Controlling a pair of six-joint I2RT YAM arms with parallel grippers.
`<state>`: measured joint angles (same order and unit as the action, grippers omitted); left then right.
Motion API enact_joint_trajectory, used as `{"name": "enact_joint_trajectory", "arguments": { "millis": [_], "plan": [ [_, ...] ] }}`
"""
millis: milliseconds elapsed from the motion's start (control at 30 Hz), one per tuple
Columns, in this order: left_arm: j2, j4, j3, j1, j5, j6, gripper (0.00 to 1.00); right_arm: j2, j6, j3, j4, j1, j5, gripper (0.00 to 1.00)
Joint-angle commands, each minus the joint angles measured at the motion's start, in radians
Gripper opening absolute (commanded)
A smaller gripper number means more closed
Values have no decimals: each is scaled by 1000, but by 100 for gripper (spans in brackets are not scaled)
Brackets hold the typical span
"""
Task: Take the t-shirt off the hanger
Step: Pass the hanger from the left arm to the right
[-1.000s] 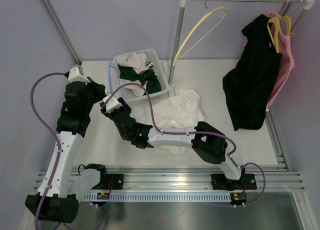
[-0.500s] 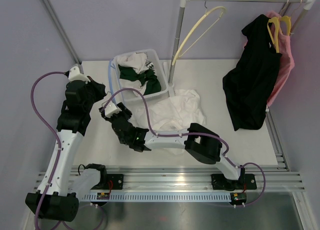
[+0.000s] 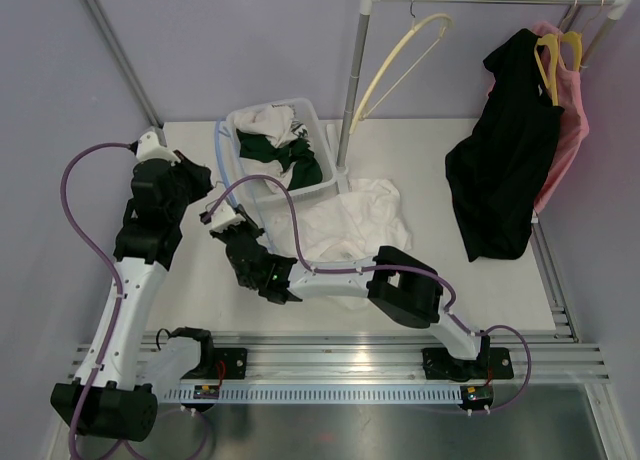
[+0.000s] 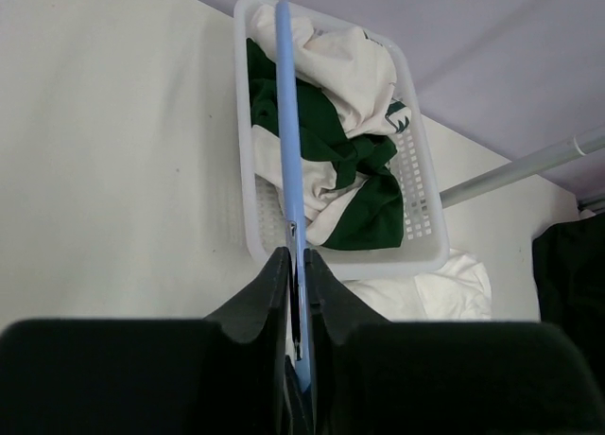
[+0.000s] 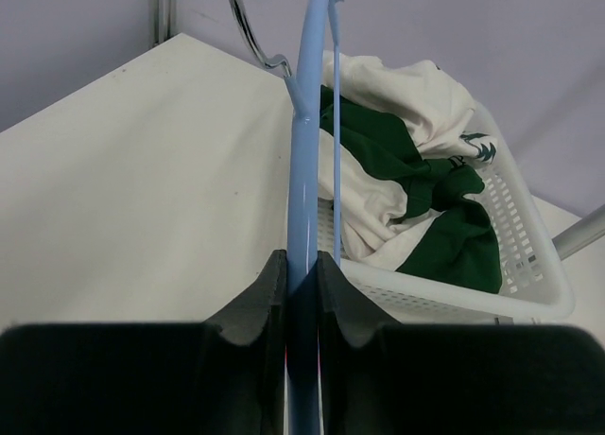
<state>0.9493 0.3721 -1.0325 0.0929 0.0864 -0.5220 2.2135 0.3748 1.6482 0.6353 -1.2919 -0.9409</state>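
A bare light-blue hanger (image 3: 220, 148) stands over the left rim of the white basket (image 3: 327, 145), and both grippers hold it. My left gripper (image 4: 295, 255) has its jaws closed on the hanger's metal hook. My right gripper (image 5: 302, 257) is shut on the hanger's thick arm (image 5: 304, 123), just below the metal hook (image 5: 248, 28). From above, the left gripper (image 3: 203, 185) and the right gripper (image 3: 222, 220) sit close together, left of the basket. A white t-shirt (image 3: 355, 220) lies crumpled on the table, off the hanger, right of the basket.
The basket (image 4: 421, 184) holds white and green clothes (image 4: 331, 142). A clothes rail's pole (image 3: 352, 80) rises at the right side of the basket, with an empty cream hanger (image 3: 400, 65). At the right hang a black garment (image 3: 505, 170) on a yellow hanger and a pink garment (image 3: 572, 130).
My right gripper moved a little left and closed its jaws on the hanger's arm. The left gripper stays on the metal hook.
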Motion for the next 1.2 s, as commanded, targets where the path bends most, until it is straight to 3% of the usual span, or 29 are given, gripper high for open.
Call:
{"name": "enact_joint_trajectory", "arguments": {
  "millis": [0,167,233,300,333,367,667,967,1067,1167],
  "plan": [
    [-1,-62,-52,5,0,-3,15,-15,15,10,60,-7,-13,2],
    [0,-64,-52,5,-5,1,17,-18,18,1,61,-7,-3,0],
    [0,-68,-52,5,-11,4,35,-20,18,-4,60,-9,1,0],
    [-4,-81,-43,5,-17,8,67,-21,21,-13,61,-9,-1,0],
    [-12,-99,-37,5,-20,11,90,-21,21,-17,64,-9,1,0],
    [-17,-107,-32,5,-20,13,97,-24,21,-22,64,-9,1,0],
    [-27,-105,-31,5,18,14,99,-75,36,-86,95,-7,-15,0],
    [-81,-147,6,5,32,31,99,-284,12,-315,150,-9,-19,0],
    [-96,-167,23,4,36,40,99,-382,-39,-381,89,-9,-1,0],
    [-98,-188,34,5,39,50,99,-475,-135,-383,-115,-7,42,0]
  ]
}}
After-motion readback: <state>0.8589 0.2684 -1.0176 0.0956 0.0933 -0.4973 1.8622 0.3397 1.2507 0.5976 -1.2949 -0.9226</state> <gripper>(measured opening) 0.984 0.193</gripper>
